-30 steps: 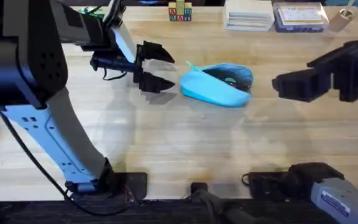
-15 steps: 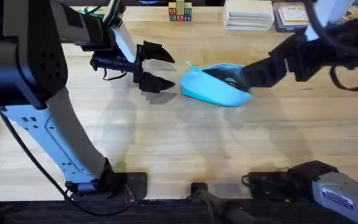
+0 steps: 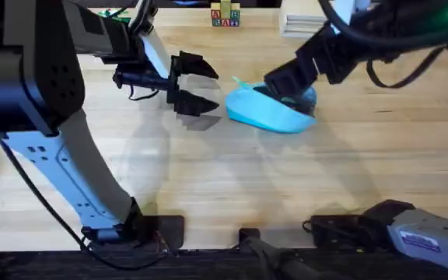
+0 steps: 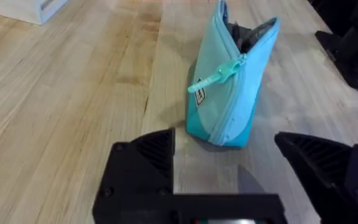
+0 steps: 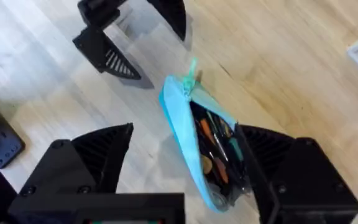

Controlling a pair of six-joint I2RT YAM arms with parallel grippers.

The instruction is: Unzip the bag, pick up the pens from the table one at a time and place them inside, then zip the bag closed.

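The light blue bag (image 3: 264,115) lies unzipped on the table (image 3: 232,179), its mouth gaping toward the far side. In the right wrist view an orange pen (image 5: 206,132) and other slim dark things lie inside the bag (image 5: 178,124). My right gripper (image 3: 285,84) hovers open over the bag's mouth, one finger on either side of it (image 5: 188,158). My left gripper (image 3: 207,89) stands open just left of the bag's end, apart from it. The left wrist view shows the bag (image 4: 232,99) with its zipper pull (image 4: 215,76) hanging at the near end.
Coloured letter blocks (image 3: 225,15) and a white box (image 3: 302,25) sit along the table's far edge. A white box corner (image 4: 33,7) shows in the left wrist view. Bare wood stretches in front of the bag.
My right arm has swung in from the right side of the table and now hangs over the bag. The left arm and the bag have not moved.
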